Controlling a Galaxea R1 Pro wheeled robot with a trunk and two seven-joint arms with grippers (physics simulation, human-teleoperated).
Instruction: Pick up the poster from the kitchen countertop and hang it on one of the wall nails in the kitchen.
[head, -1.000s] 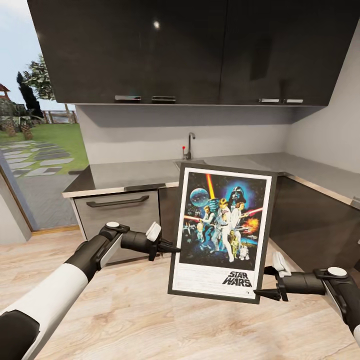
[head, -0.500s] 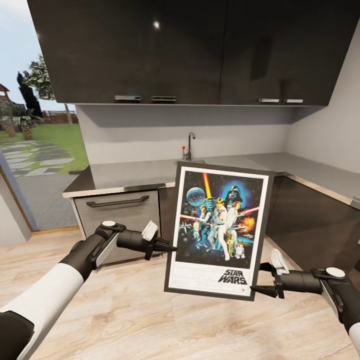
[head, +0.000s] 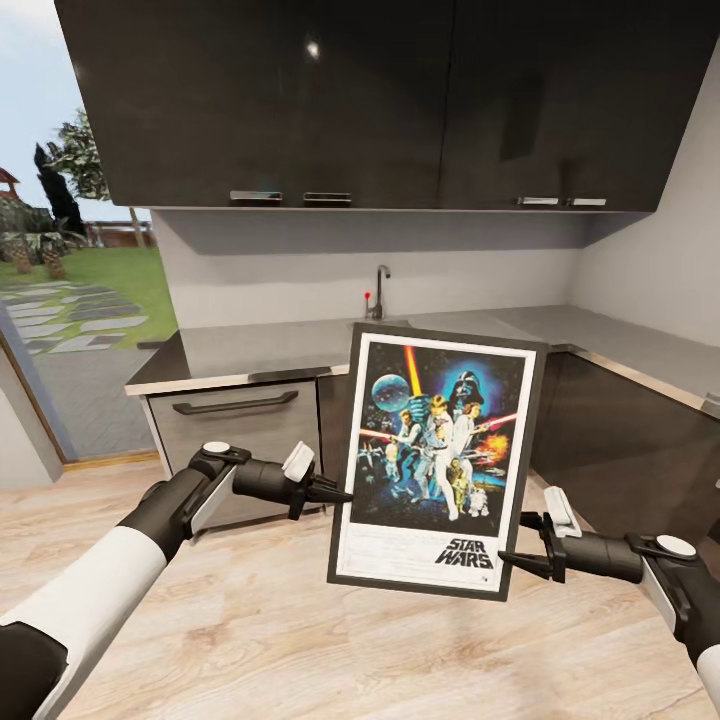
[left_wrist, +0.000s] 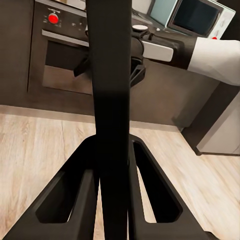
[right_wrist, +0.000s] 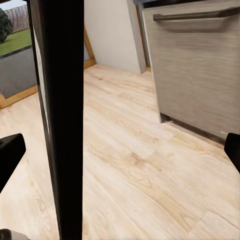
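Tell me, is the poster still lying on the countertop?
No, the poster is held up in the air in front of the countertop, with the left hand at its left edge and the right hand at its lower right corner.

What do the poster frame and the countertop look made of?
Poster: thin matte black frame, plastic or painted wood by its look, around a smooth printed sheet; no glare tells of glazing. Kitchen countertop: matte grey slab, perhaps laminate or stone, with a brighter metal-looking front edge.
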